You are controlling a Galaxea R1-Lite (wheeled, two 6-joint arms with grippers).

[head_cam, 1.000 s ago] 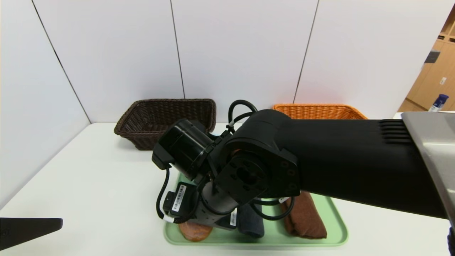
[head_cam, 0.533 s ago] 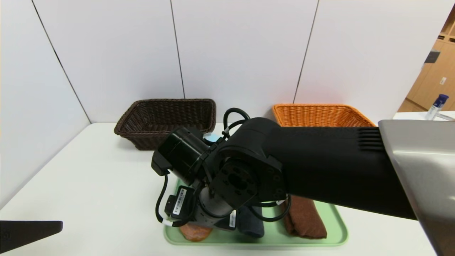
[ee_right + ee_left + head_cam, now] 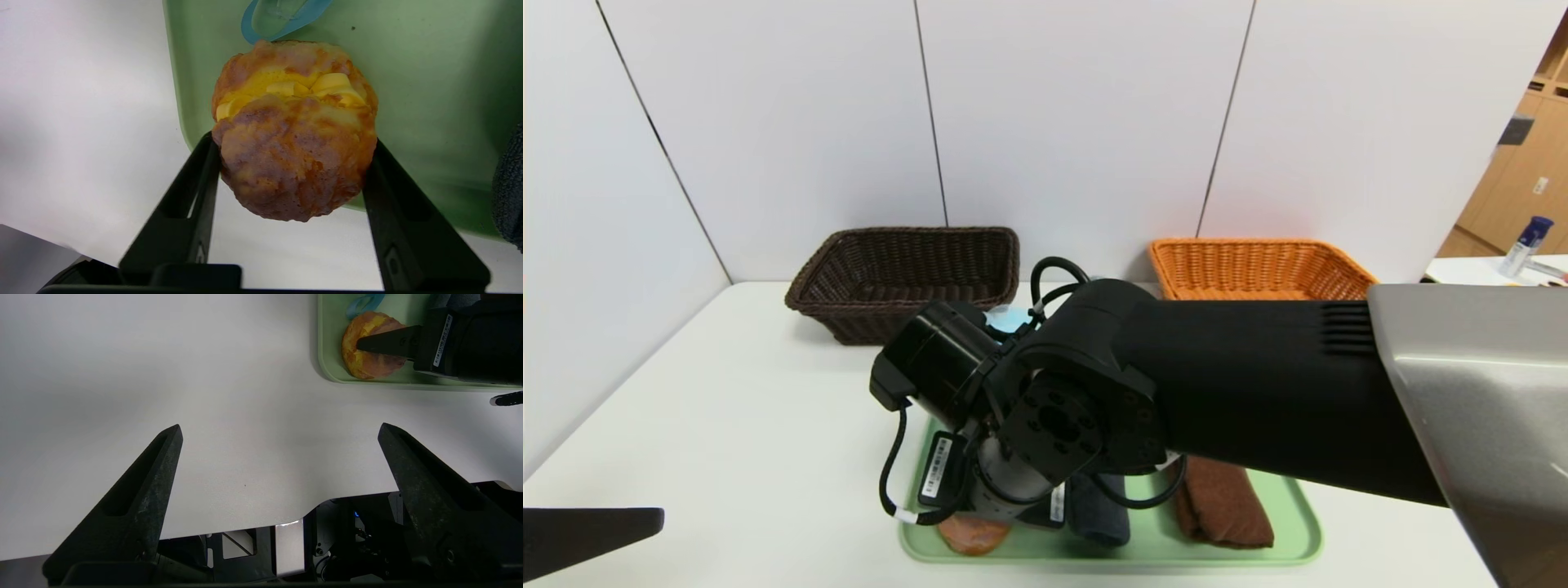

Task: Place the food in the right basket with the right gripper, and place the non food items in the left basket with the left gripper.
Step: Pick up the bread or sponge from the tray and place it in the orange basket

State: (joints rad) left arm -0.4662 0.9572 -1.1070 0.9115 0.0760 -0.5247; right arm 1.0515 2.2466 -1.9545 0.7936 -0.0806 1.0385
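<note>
Right wrist view: the right pincer (image 3: 292, 163) grips the bun (image 3: 292, 130) by its sides; it looks soft and light, easily squashed.

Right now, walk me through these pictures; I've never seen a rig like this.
It's a two-armed robot at a white table. One camera looks down from its head; one sits on each wrist. On the table: a green tray with a bun, a grey towel and a brown towel, plus a dark basket and an orange basket behind. The right gripper has its fingers against both sides of the bun. The left gripper waits open over bare table.
</note>
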